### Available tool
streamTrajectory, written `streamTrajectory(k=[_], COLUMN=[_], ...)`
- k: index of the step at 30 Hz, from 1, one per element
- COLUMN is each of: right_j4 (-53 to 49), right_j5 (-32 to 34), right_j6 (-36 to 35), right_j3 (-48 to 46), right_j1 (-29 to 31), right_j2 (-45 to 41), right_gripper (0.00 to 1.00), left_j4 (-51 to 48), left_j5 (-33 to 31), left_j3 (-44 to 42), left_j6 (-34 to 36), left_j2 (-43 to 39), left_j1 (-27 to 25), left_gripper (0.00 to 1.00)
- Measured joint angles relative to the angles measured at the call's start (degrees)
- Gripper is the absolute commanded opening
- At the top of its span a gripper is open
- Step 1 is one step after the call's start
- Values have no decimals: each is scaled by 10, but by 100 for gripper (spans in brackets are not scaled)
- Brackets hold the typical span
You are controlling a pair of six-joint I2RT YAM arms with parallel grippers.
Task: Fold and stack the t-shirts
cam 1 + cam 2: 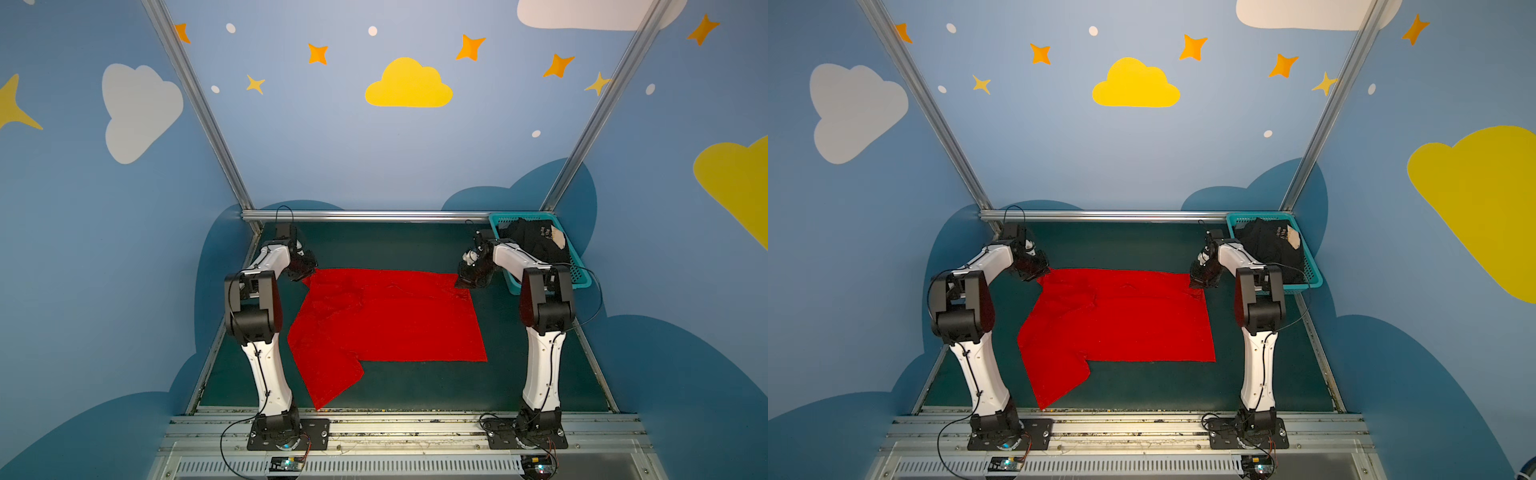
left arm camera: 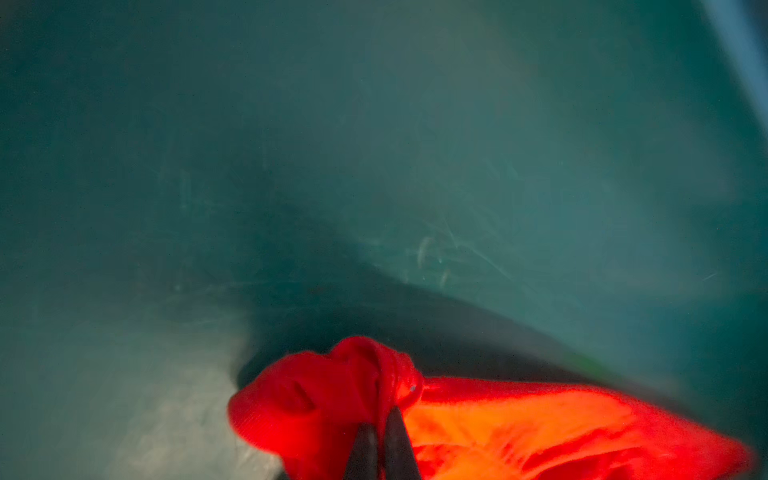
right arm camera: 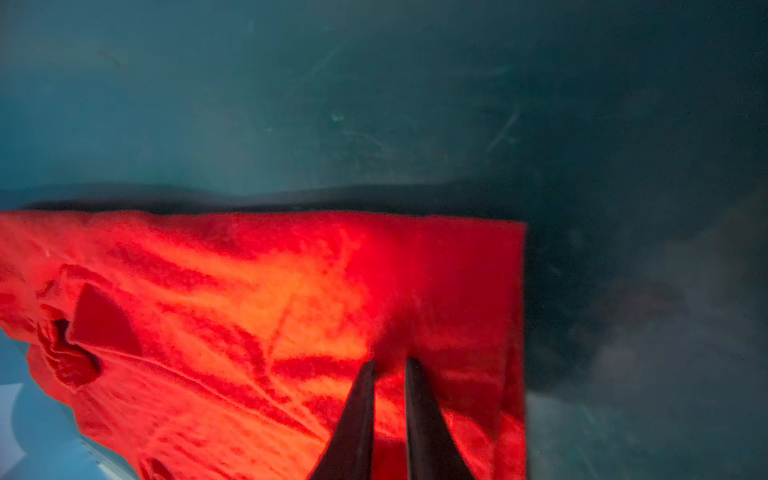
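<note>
The red t-shirt [image 1: 395,320] [image 1: 1125,320] lies spread on the green table, with a sleeve trailing toward the front left. My left gripper [image 1: 305,272] [image 1: 1038,274] is at its far left corner. In the left wrist view this gripper [image 2: 382,415] is shut on a bunched fold of the red t-shirt [image 2: 540,424]. My right gripper [image 1: 463,284] [image 1: 1196,284] is at the far right corner. In the right wrist view its fingers are parted at the red t-shirt [image 3: 249,299] near its edge, not pinching it. Black t-shirts [image 1: 532,245] [image 1: 1271,245] with pale lettering and a beige patch lie heaped in the basket.
A teal lattice basket [image 1: 582,274] [image 1: 1312,274] stands at the back right corner, just behind the right arm. A metal rail [image 1: 365,215] bounds the far edge of the table [image 1: 395,245]. Blue painted walls close in both sides.
</note>
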Motion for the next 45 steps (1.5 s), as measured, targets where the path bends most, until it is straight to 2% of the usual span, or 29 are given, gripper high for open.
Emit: streamTrajectory(k=[5, 10, 18, 23, 24, 26, 30, 32, 35, 39, 40, 45], right_j4=[0, 0, 0, 0, -1, -1, -1, -1, -1, -2, -2, -3], right_j5=[0, -1, -1, -1, -1, -1, -1, -1, -1, -1, -1, -1], right_j6=[2, 4, 7, 8, 8, 8, 8, 8, 8, 8, 8, 8], right_j3=[-2, -3, -3, -3, -3, -3, -2, -2, -2, -2, -2, -1], right_j1=[3, 3, 3, 3, 3, 3, 3, 3, 3, 3, 3, 3], right_j2=[0, 0, 0, 0, 0, 0, 1, 1, 1, 1, 1, 2], right_gripper=[7, 5, 0, 0, 0, 0, 0, 0, 0, 0, 0, 0], left_j4=[72, 136, 186, 192, 193, 196, 203, 203, 191, 155, 149, 137], left_j5=[68, 123, 155, 162, 164, 168, 183, 188, 189, 180, 177, 160], left_j3=[-42, -71, -89, -95, -95, -95, -95, -95, -90, -66, -59, -51], left_j6=[-39, -78, -111, -116, -116, -114, -124, -124, -116, -96, -93, -83], left_j2=[0, 0, -2, -7, -7, -7, -7, -7, -7, -7, -6, -6], left_j1=[23, 41, 65, 78, 80, 83, 84, 81, 71, 52, 49, 43], left_gripper=[18, 16, 13, 6, 9, 26, 39, 41, 35, 9, 5, 5])
